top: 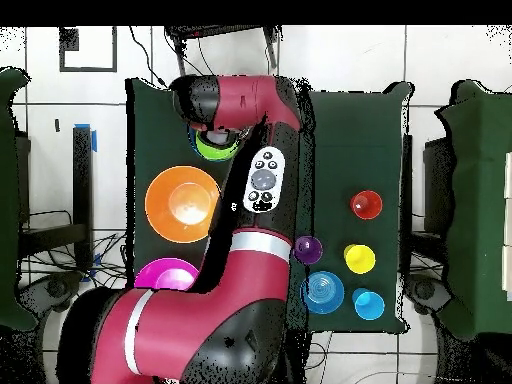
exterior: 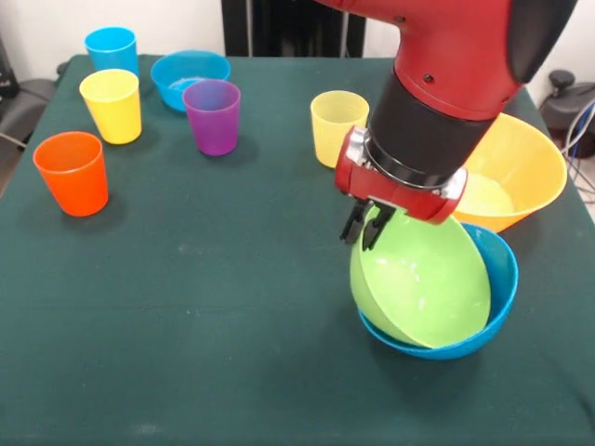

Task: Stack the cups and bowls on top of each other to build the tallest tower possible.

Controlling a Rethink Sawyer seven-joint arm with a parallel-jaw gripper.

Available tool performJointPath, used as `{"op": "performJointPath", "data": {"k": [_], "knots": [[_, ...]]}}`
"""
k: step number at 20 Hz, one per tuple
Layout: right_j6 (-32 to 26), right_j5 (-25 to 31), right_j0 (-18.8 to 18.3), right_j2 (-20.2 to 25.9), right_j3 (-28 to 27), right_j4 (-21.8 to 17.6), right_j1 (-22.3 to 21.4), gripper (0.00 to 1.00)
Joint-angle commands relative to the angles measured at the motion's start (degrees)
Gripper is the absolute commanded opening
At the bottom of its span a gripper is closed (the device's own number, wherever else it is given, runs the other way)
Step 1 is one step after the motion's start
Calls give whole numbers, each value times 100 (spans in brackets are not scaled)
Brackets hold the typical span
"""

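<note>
Arm over the dark green bench [exterior: 186,307], pincer [exterior: 365,223] pinching the rim of the tilted green bowl [exterior: 423,279].

Largest first: the orange-yellow bowl [exterior: 521,167] sits near the bench's right edge in the front view; the green bowl leans inside the medium blue bowl [exterior: 497,288] just in front of it; four cups and the small blue bowl [exterior: 189,76] stand toward the far left corner.

Just below the hand [exterior: 365,226], the green bowl [exterior: 423,279] is glossy, opaque plastic, like the blue bowl [exterior: 497,279] under it. The desk [exterior: 214,307] wears matt dark-green cloth.
</note>
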Motion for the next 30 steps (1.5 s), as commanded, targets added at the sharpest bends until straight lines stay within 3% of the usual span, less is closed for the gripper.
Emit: {"op": "performJointPath", "data": {"k": [1, 9, 17, 22, 30], "knots": [[1388, -114, 229, 93, -510, 27, 344, 0], [1614, 353, 399, -81, -962, 174, 514, 0], [1466, 157, 327, -56, -785, 219, 476, 0], [1392, -412, 249, 192, -49, 400, 179, 0], [1068, -1088, 54, 331, 612, 461, -10, 0]]}}
